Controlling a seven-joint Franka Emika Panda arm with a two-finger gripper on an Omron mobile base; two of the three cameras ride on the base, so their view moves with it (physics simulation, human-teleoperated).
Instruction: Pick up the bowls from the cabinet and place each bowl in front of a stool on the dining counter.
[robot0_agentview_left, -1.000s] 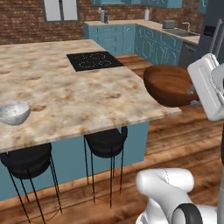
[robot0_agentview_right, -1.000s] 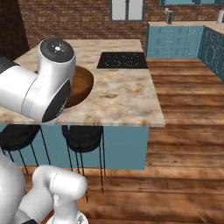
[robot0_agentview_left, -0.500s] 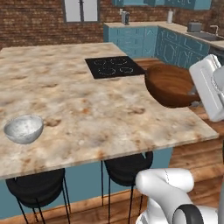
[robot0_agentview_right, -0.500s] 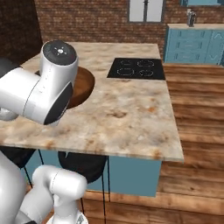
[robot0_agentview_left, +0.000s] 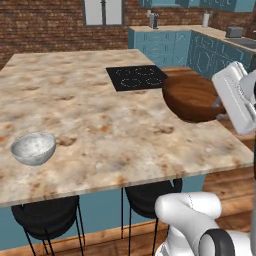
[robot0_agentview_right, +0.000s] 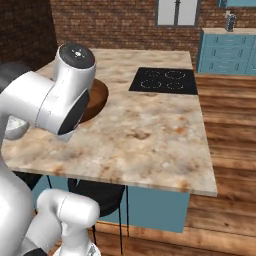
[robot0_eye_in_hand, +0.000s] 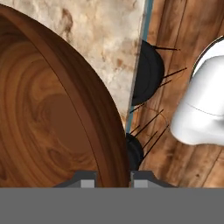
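Note:
The reddish-brown wooden bowl (robot0_agentview_left: 191, 98) hangs tilted just above the right side of the dining counter (robot0_agentview_left: 100, 125). My gripper (robot0_agentview_left: 218, 105) is shut on its rim from the right. In the hand view the wooden bowl (robot0_eye_in_hand: 48, 118) takes up the left, with its rim pinched in my gripper (robot0_eye_in_hand: 114, 178). The grey-white marbled bowl (robot0_agentview_left: 33, 147) rests on the counter near its front edge, above the left stool (robot0_agentview_left: 46, 216). A second stool (robot0_agentview_left: 151, 193) stands under the counter's front right. Teal cabinets are in view along the back wall.
A black cooktop (robot0_agentview_left: 137, 77) is inset at the counter's far right. The counter's edge (robot0_eye_in_hand: 139, 65) and two dark stool seats (robot0_eye_in_hand: 150, 72) lie to the right of the bowl in the hand view. Teal drawer units (robot0_agentview_left: 165, 47) line the back wall. Wood floor (robot0_agentview_right: 230, 150) lies to the right.
Both base views have shifted together, so the base has driven: the counter now looks larger and nearer. The wooden bowl stays in my grip, and the marbled bowl rests where it was.

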